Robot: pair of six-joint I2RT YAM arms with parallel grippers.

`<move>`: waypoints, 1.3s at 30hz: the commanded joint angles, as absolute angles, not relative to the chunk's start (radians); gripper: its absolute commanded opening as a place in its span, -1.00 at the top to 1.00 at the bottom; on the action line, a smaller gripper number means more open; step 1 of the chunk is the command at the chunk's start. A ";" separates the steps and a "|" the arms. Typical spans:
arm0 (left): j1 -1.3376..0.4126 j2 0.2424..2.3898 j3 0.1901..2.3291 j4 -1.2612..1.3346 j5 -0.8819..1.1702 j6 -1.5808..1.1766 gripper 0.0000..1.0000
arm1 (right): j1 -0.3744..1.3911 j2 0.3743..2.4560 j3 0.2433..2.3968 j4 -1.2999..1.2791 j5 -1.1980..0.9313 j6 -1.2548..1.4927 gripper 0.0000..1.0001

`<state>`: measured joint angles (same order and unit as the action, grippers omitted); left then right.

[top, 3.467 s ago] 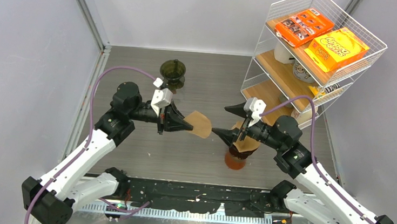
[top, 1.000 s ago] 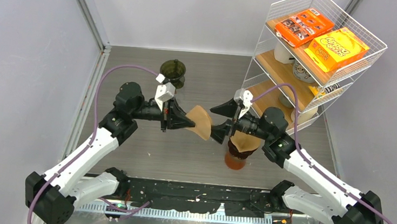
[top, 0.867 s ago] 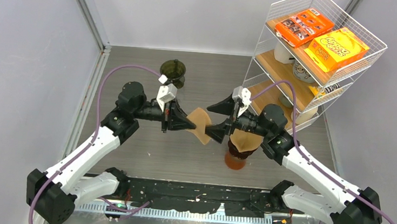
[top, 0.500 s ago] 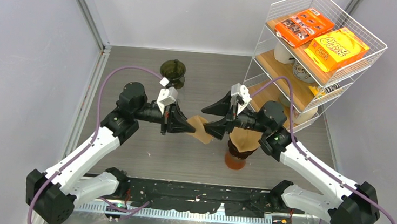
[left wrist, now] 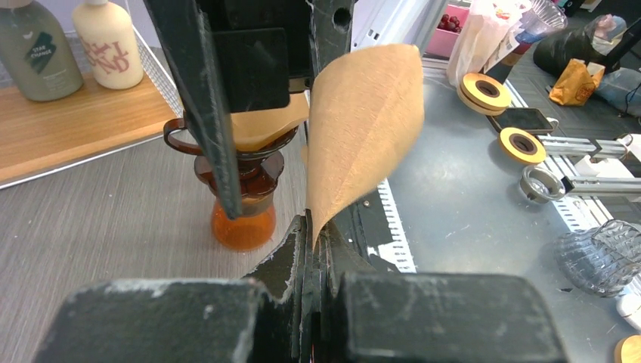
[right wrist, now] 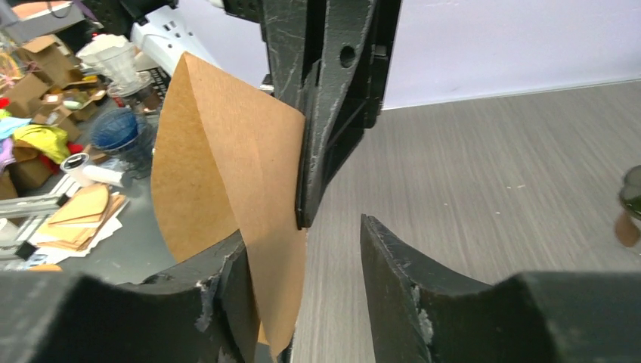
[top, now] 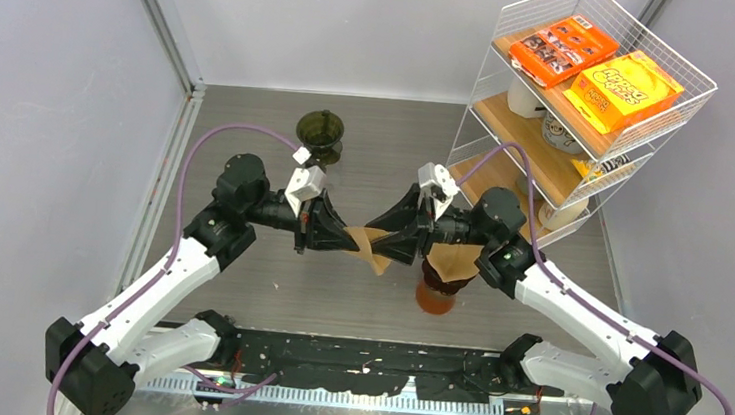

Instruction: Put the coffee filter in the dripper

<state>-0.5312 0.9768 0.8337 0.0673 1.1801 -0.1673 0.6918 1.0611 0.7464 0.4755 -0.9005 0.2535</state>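
1. Left hand (left wrist: pixel 308 227) is clenched on the bottom corner of the brown coffee filter (left wrist: pixel 363 128), held in the air between the arms.
2. Right hand (right wrist: pixel 302 238) has its jaws apart, with the filter's edge between them, against one finger (the other clear).
3. Amber dripper (top: pixel 443 272) stands on the counter (top: pixel 389 139) just beside, paper already in it.
4. Dark dripper (top: pixel 321 131) stands well apart, farther back.

Brown paper coffee filter (top: pixel 370 248), cone partly opened, aloft over mid-table, dark dripper (top: pixel 321 131) upright on the table (top: pixel 251 117) at the filter's 11 o'clock, well apart
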 commanded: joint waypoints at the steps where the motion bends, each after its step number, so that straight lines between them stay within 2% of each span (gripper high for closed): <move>1: -0.540 0.969 0.857 0.134 1.223 -0.160 1.00 | 0.710 1.066 0.788 0.527 -0.955 0.258 0.04; 3: -0.541 0.973 0.858 0.136 1.225 -0.161 1.00 | 0.715 1.068 0.791 0.526 -0.953 0.256 0.29; 5: -0.540 0.976 0.857 0.138 1.224 -0.163 1.00 | 0.718 1.071 0.797 0.518 -0.946 0.255 0.46; 8: -0.542 0.976 0.857 0.140 1.223 -0.169 1.00 | 0.722 1.073 0.802 0.506 -0.926 0.252 0.61; 9: -0.542 0.975 0.856 0.140 1.221 -0.169 1.00 | 0.721 1.069 0.801 0.502 -0.905 0.244 0.75; 11: -0.542 0.971 0.854 0.140 1.217 -0.170 1.00 | 0.722 1.057 0.798 0.492 -0.858 0.238 0.88; 14: -0.541 0.962 0.846 0.142 1.217 -0.169 1.00 | 0.722 1.041 0.797 0.473 -0.842 0.225 0.89; 18: -0.542 0.954 0.838 0.148 1.226 -0.167 1.00 | 0.722 1.031 0.798 0.471 -0.870 0.236 0.81; 22: -0.542 0.955 0.837 0.145 1.229 -0.162 1.00 | 0.722 1.018 0.798 0.471 -0.893 0.239 0.88; 23: -0.542 0.955 0.838 0.144 1.233 -0.160 1.00 | 0.722 1.016 0.797 0.471 -0.902 0.240 0.85; 26: -0.542 0.955 0.835 0.139 1.257 -0.148 1.00 | 0.722 1.001 0.798 0.477 -0.912 0.249 0.59; 31: -0.543 0.952 0.821 0.138 1.265 -0.121 1.00 | 0.723 0.981 0.799 0.444 -0.854 0.226 0.48; 33: -0.542 0.958 0.822 0.137 1.270 -0.118 1.00 | 0.723 0.982 0.802 0.442 -0.853 0.226 0.51; 39: -0.543 0.972 0.834 0.135 1.273 -0.118 1.00 | 0.722 0.990 0.803 0.465 -0.926 0.236 0.87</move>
